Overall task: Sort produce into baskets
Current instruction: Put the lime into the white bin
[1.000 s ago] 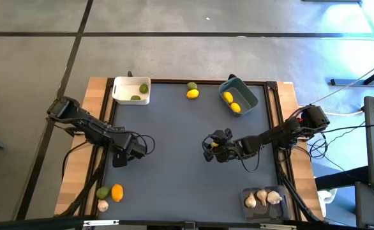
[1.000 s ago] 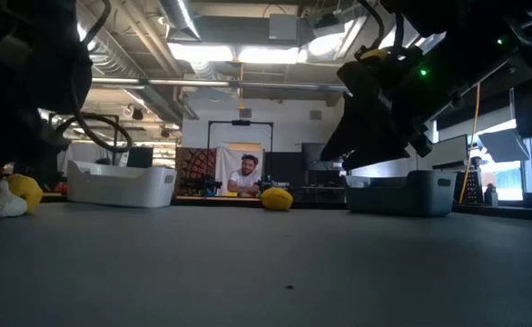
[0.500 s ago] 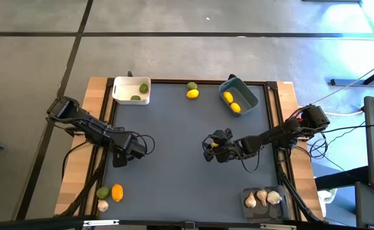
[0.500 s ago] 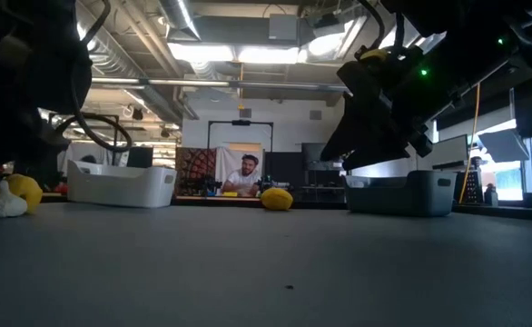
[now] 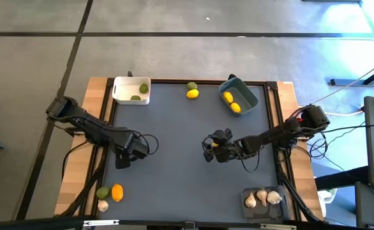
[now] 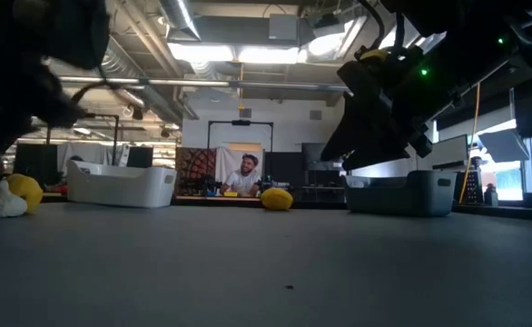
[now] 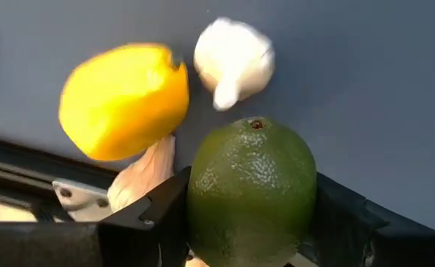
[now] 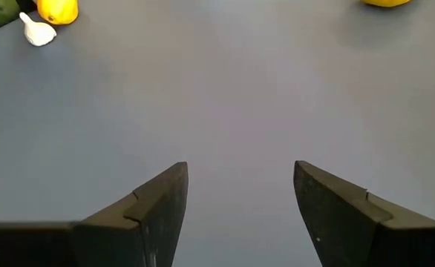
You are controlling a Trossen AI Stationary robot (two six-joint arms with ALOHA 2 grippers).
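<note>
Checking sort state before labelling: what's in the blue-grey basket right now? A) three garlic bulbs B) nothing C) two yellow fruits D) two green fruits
C: in the high view the blue-grey basket holds two yellow fruits side by side, and nothing else shows in it.

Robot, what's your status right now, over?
Left fingers open, aimed at corner lime, not gripping. Right fingers open, empty, mid-table. Lemon and garlic crowd the lime.
</note>
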